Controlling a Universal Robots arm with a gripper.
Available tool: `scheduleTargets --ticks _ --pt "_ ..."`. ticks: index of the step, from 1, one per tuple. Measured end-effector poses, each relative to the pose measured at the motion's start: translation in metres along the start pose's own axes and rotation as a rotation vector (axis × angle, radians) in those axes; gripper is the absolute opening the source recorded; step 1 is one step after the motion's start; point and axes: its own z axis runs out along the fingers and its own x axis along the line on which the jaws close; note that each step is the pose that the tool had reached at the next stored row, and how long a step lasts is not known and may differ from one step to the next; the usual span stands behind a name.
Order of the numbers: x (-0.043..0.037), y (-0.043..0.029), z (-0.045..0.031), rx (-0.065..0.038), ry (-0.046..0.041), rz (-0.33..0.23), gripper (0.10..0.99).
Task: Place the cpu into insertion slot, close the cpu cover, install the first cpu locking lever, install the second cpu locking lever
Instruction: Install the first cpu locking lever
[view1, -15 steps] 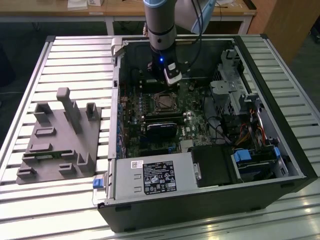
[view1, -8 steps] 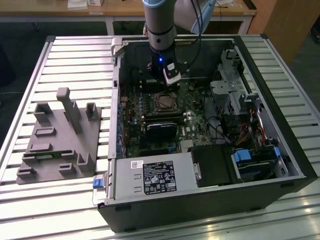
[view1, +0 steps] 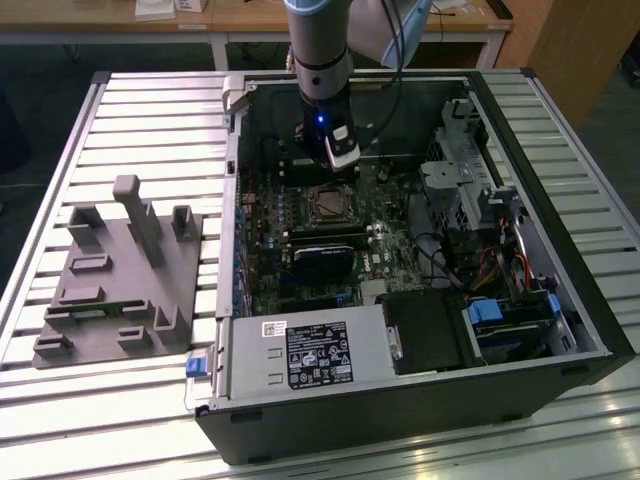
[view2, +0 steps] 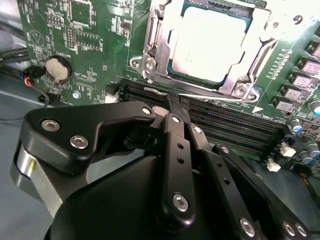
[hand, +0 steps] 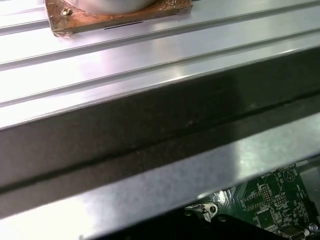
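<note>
With the cpu (view2: 210, 42) seated under the cpu cover (view2: 160, 30), I keep my gripper (view2: 175, 100), jaws pressed together and empty, low beside the thin wire lever (view2: 200, 94), pushing squarely.

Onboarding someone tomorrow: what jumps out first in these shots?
The open computer case lying on the slatted table, with the arm reaching down into it over the green board. In the second wrist view, the black claw sits with its tips together at a thin wire lever, just beside the socket where the silvery chip lies under its metal cover. A grey fixture block sits at the exterior view's left.
</note>
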Motion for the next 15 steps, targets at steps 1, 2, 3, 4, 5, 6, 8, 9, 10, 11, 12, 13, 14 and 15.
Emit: scheduleTargets --ticks 1,2,3,4,5,6,8,9,10,11,12,13,14,15 --pt "0.0 -0.0001 0.0002 0.003 -0.0024 0.007 0.106" --pt "0.0 -0.0001 0.0005 0.006 -0.0051 0.016 0.106" --pt "0.0001 -0.0002 0.0007 0.009 -0.0077 0.024 0.106" --pt "0.0001 -0.0002 0.001 0.011 -0.01 0.033 0.106" --pt "0.0002 -0.0003 0.0013 0.013 -0.0119 0.04 0.106" --pt "0.0002 -0.0003 0.0017 0.014 -0.0134 0.047 0.106" --pt "0.0002 -0.0004 0.002 0.015 -0.0152 0.056 0.106" --pt "0.0003 -0.0005 0.0023 0.016 -0.0162 0.06 0.106" --pt "0.0004 -0.0005 0.0026 0.017 -0.0169 0.063 0.106" --pt "0.0004 -0.0005 0.0028 0.017 -0.0177 0.067 0.106" --pt "0.0004 -0.0005 0.0032 0.018 -0.0185 0.07 0.106" --pt "0.0005 -0.0006 0.0036 0.018 -0.0194 0.073 0.106" --pt "0.0006 -0.0007 0.004 0.019 -0.0202 0.076 0.106" --pt "0.0006 -0.0008 0.0045 0.02 -0.0212 0.079 0.106"
